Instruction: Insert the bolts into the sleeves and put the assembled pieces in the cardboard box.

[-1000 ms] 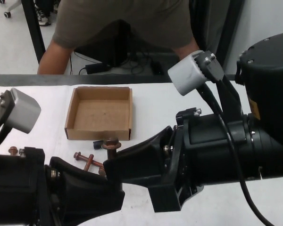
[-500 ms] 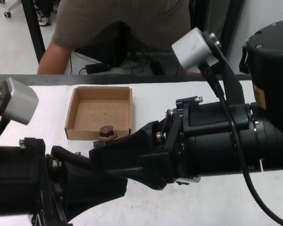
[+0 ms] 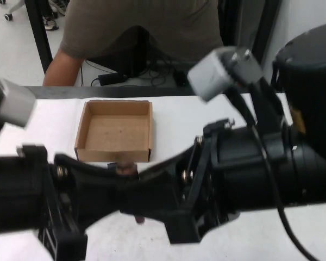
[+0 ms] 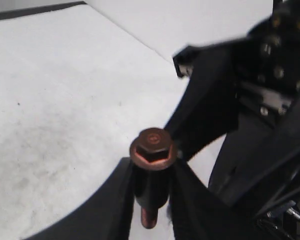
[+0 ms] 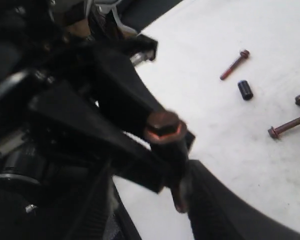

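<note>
A copper bolt stands upright in a black sleeve, its threaded tip poking out below. My left gripper is shut on the sleeve, one finger on each side. My right gripper presses in close beside the bolt head; its grip is hidden. Both arms meet over the bench just in front of the cardboard box, which holds nothing, with the bolt between them.
Loose copper bolts and a spare black sleeve lie on the white bench. A person stands behind the far edge of the bench, touching nothing.
Both arms closed in toward each other in front of the box. The bolt the right arm carried now sits in the sleeve held by the left gripper.
</note>
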